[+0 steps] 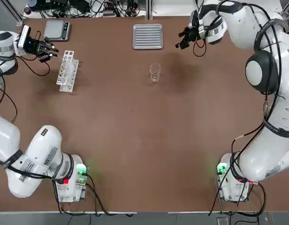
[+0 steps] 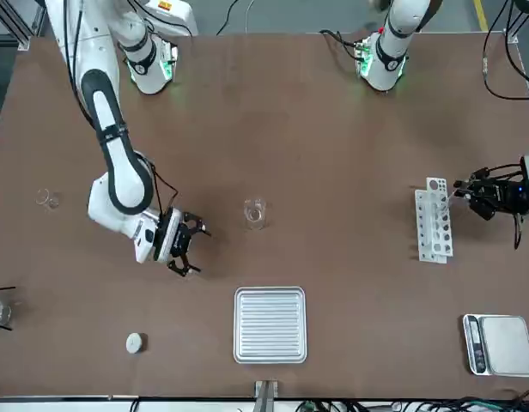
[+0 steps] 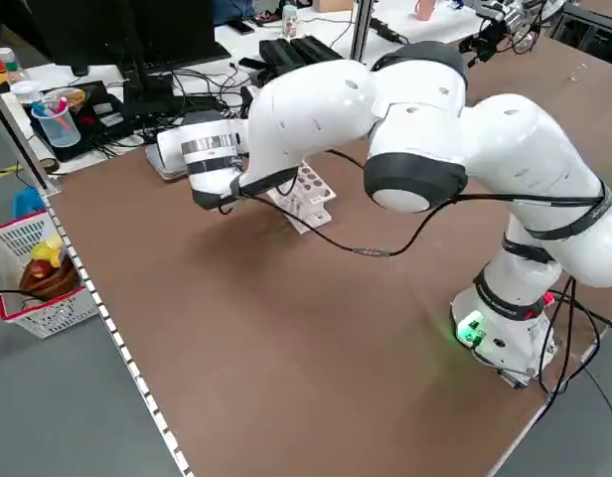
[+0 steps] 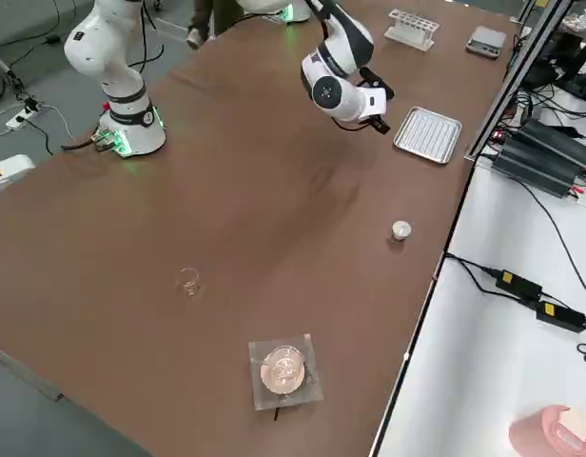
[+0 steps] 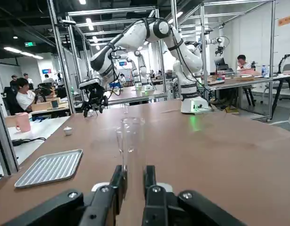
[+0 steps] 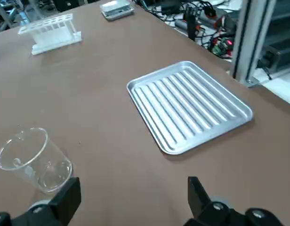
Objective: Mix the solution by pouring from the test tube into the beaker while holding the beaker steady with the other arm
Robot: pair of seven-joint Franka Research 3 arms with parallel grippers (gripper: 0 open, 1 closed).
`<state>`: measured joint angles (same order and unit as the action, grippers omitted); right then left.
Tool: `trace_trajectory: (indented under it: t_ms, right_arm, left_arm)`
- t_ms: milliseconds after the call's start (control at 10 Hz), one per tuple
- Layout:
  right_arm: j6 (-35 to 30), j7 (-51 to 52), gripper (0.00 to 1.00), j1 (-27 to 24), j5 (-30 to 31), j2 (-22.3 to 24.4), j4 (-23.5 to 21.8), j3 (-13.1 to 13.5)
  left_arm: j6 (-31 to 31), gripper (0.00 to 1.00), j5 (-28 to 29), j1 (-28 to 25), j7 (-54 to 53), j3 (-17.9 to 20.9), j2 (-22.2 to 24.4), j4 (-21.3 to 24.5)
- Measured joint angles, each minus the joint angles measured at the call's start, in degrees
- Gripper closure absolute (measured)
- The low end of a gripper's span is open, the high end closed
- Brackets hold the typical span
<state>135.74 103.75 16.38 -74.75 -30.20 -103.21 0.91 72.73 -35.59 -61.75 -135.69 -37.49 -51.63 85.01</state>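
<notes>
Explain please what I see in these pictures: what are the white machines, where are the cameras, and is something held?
Two white robot arms work at a brown table, filmed from overhead, across the table, both sides and each wrist. The left gripper, beside the white rack, is shut on a clear test tube, seen best in its wrist view. The right gripper is open and empty, near the ridged metal tray. The small glass beaker stands alone mid-table. A small scale sits at the far edge.

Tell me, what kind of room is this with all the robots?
Probably a robotics research lab. More white robot arms stand on other tables behind metal frames, people sit at desks nearby, and this table holds chemistry gear: a glass beaker, a white test tube rack and a small scale.
</notes>
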Motion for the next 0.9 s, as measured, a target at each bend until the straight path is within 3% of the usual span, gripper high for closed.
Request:
trace_trajectory:
  t_ms: [600,900]
  right_arm:
    - [0.6,-27.6,0.0,-2.2,15.7,0.0,6.2,-0.2]
    - [0.8,-49.7,0.0,-2.2,27.3,0.2,10.1,-1.0]
  left_arm:
    - [0.1,0.78,-0.5,0.4,2.7,0.2,-3.0,-0.5]
    - [0.1,0.78,-0.5,0.4,3.6,0.2,-4.0,-2.5]
